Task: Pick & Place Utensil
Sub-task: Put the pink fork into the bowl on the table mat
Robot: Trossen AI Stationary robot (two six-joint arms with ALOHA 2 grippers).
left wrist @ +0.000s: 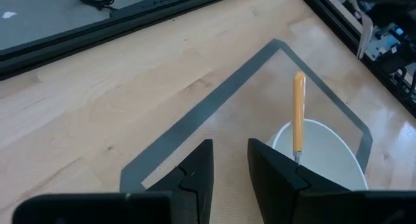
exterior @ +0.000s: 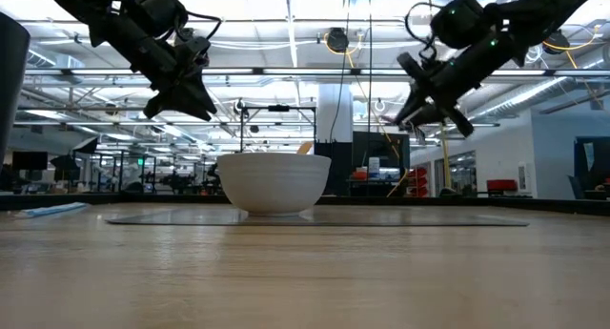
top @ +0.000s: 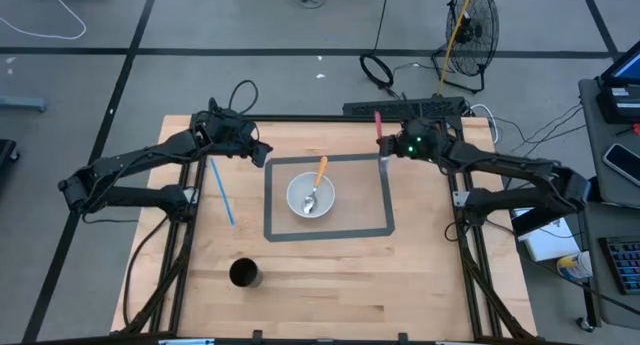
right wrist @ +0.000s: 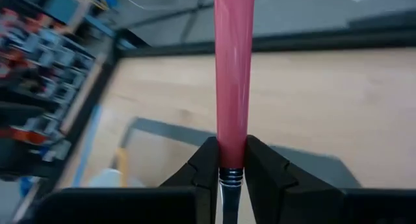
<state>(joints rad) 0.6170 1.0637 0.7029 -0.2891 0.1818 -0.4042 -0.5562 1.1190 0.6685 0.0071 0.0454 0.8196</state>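
My right gripper (top: 386, 145) is shut on a pink-handled utensil (top: 378, 120) and holds it above the far right corner of the grey tape rectangle (top: 330, 233). The utensil's working end shows just past the fingers. A white bowl (top: 310, 196) stands inside the rectangle. An orange-handled spoon (top: 319, 175) lies with its head in the bowl and its handle leaning on the far rim. My left gripper (left wrist: 229, 160) hangs open over the rectangle's far left corner, short of the bowl (left wrist: 325, 152), with nothing between its fingers. My right gripper pinches the utensil between its two fingers where the pink handle meets the metal collar (right wrist: 231, 167). The fingers come from the table's right, slanting down, and lie across the utensil. The utensil is lifted clear of the table, its pink handle (right wrist: 232, 68) rising away from the fingers.
A blue straw-like stick (top: 222, 190) lies on the wood left of the rectangle. A black cup (top: 245, 274) stands near the front left. Bare wood lies right of the rectangle and along the near edge. A black frame rail borders the table.
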